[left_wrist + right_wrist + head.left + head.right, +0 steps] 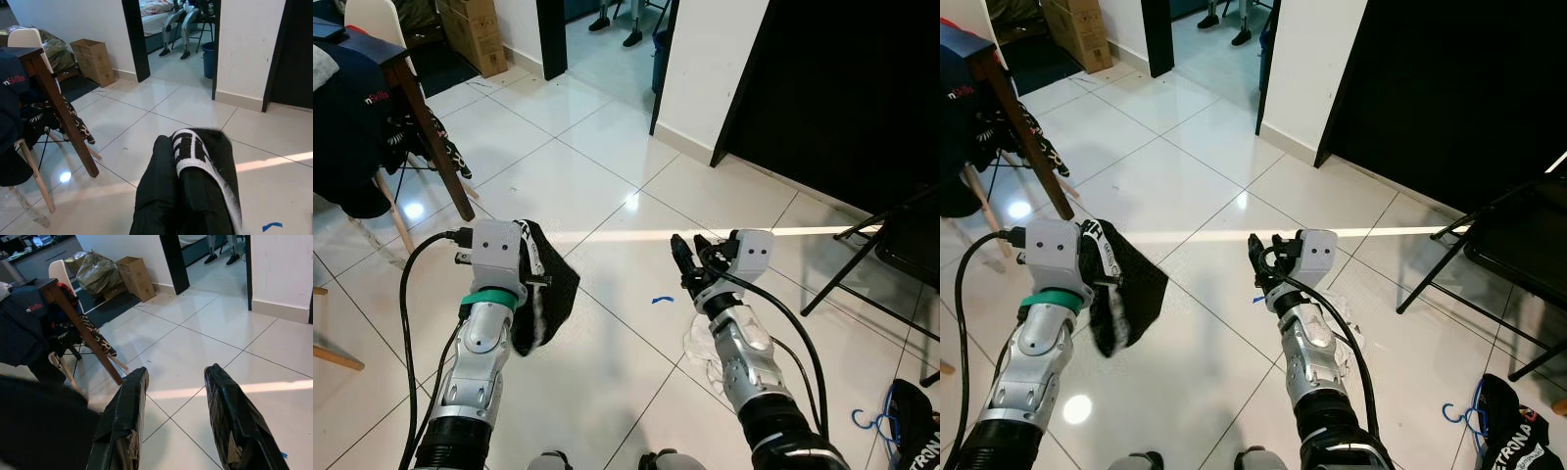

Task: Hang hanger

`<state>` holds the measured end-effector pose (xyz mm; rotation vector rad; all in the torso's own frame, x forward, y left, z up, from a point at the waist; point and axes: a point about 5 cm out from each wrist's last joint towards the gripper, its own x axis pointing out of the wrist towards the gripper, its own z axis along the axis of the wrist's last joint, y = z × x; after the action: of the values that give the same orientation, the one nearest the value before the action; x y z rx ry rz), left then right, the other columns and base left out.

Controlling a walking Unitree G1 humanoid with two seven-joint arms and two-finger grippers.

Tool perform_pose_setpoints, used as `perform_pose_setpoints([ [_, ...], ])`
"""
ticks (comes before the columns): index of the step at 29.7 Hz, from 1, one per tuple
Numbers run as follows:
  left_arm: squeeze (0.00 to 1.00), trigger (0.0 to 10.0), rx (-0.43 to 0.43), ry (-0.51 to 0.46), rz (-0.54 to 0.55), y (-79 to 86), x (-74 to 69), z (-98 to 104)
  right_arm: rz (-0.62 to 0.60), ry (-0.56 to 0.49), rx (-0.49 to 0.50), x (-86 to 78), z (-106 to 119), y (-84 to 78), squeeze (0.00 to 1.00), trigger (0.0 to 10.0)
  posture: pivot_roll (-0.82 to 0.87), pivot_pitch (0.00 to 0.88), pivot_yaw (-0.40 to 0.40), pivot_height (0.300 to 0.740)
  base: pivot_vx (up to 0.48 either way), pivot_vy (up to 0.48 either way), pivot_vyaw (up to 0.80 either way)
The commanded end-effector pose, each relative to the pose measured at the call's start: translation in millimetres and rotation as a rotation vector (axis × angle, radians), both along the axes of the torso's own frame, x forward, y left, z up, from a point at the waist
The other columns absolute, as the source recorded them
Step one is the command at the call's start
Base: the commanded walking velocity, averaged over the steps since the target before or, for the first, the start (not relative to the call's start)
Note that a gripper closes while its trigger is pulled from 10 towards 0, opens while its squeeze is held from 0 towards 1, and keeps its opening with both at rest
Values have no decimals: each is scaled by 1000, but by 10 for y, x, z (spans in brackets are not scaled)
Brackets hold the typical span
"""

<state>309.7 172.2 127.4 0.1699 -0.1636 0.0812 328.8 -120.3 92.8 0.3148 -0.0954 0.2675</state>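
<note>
Over a white tiled floor [607, 137], the robot stands with both forearms raised in front of it. The left gripper [530, 279] is closed on a black garment [548, 294] with a white-and-black patterned band, which droops from the fingers toward the floor; in the left wrist view both black fingers show, close together with the cloth pinched between them. Whether a hanger is inside that garment cannot be told. The right gripper [176, 421] is held out empty, its two black fingers spread well apart with bare tile between them.

A blue hanger [873, 421] lies on the floor near the robot's right side, just beside a dark bag [913, 431] and close to the legs of a black folding chair [891, 245]. A wooden table [426, 127] draped with dark clothing stands off to the left, and a white cloth [705, 348] lies on the tile under the right forearm.

The task looks to be at an early carrying stage: something is in hand, but no rail or hook is in sight. The next move likely calls for turning or walking to find a hanging place, keeping the garment clear of the feet.
</note>
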Motion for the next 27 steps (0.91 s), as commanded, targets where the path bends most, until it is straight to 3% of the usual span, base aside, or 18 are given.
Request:
perform_pose_setpoints([
  [1,0,10000,4,0,5,3,-31,-28,-4,6,6,-38,-43,-12,0,10000,37,68,-6,740,0,0,0],
  [9,0,10000,8,-10,8,9,-35,-16,9,-5,33,-44,-23,14,0,10000,37,70,-8,740,0,0,0],
  [14,0,10000,95,-32,-75,-95,32,101,90,-44,9,-84,0,84,0,10000,35,69,-4,740,0,0,0],
  [20,0,10000,95,-32,-79,-101,38,105,91,-47,5,-90,1,92,0,10000,33,70,-3,740,0,0,0],
  [27,0,10000,31,-19,-35,-54,43,86,79,-45,-8,-94,0,85,0,10000,35,71,-3,740,0,0,0],
])
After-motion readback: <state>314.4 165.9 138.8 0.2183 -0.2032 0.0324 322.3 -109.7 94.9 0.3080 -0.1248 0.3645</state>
